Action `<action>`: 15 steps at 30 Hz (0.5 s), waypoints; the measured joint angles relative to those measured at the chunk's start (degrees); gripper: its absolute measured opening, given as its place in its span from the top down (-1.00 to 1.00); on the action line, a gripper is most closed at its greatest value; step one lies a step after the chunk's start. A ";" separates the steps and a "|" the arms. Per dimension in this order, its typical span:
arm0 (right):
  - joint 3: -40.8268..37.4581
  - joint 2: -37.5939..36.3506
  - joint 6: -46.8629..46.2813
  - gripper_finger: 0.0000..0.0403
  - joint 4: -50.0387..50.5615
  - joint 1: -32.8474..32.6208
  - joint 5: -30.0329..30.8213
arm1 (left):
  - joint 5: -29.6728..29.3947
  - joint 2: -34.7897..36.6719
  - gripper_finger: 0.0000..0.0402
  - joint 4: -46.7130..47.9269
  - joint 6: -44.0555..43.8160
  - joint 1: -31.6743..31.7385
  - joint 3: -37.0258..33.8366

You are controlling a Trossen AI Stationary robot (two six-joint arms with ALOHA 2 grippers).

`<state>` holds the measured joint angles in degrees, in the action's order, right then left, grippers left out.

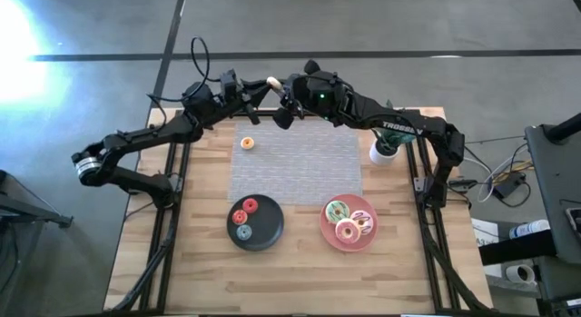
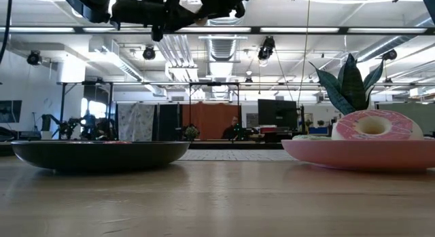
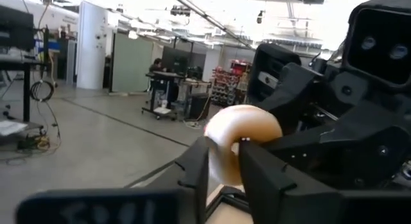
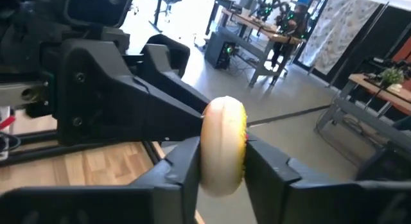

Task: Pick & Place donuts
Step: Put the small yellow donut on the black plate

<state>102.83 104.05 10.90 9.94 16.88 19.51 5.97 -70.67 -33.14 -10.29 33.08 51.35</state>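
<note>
A small pale, cream-coloured donut (image 1: 271, 83) is seen up in the air near the table's back edge, right between the two arms. In the right wrist view it is shown edge-on (image 4: 223, 146) with a strip of yellow along one side; in the left wrist view (image 3: 244, 137) it looks like a smooth beige ring.

Both grippers are clamped on it at once. The left gripper (image 3: 223, 161) is narrowed down onto the ring, one finger (image 3: 194, 167) on each side, and the right gripper (image 4: 221, 161) is pinched on it the same way, its fingers (image 4: 182, 165) pressed against both faces. From above, the two grippers are seen meeting nose to nose with the donut sandwiched where they touch.

The rest of the donuts are down on the table:
- a tiny orange donut (image 1: 247, 143) is lying alone on the grey mat (image 1: 300, 167), near its back left corner
- a red one (image 1: 251, 205), another red one (image 1: 239, 217) and a blue one (image 1: 242, 232) are sitting in the black plate (image 1: 269, 228)
- the green-white sprinkled donut (image 1: 337, 211), the pink donut (image 1: 347, 231) and a white striped one (image 1: 362, 221) are packed together on the pink plate (image 1: 329, 233) — the pink one also looms large in the low view (image 2: 372, 125).

A white cup (image 1: 382, 153) with a plant is parked by the mat's right edge.
</note>
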 joint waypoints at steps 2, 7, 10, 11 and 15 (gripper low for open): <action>0.00 0.00 -0.02 0.64 1.08 -0.01 -0.02 | -0.10 0.00 0.60 0.98 -0.94 0.00 -0.02; 0.00 0.00 -0.03 0.84 4.81 0.11 0.25 | 0.37 1.98 0.46 13.03 -2.30 -0.06 0.02; 0.00 0.00 -0.04 0.91 8.32 0.12 0.32 | 0.44 4.50 0.45 25.71 -2.44 -0.07 -0.04; 0.00 0.00 -0.04 0.92 9.91 0.11 0.30 | 0.35 5.41 0.45 29.87 -2.82 -0.07 -0.04; -0.14 0.00 -0.94 0.93 16.78 -0.10 -1.33 | 0.07 8.52 0.45 44.05 -7.01 -0.56 -0.04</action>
<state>102.69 104.05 9.95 26.72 16.78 18.18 6.04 -62.16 10.90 -17.30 32.52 51.31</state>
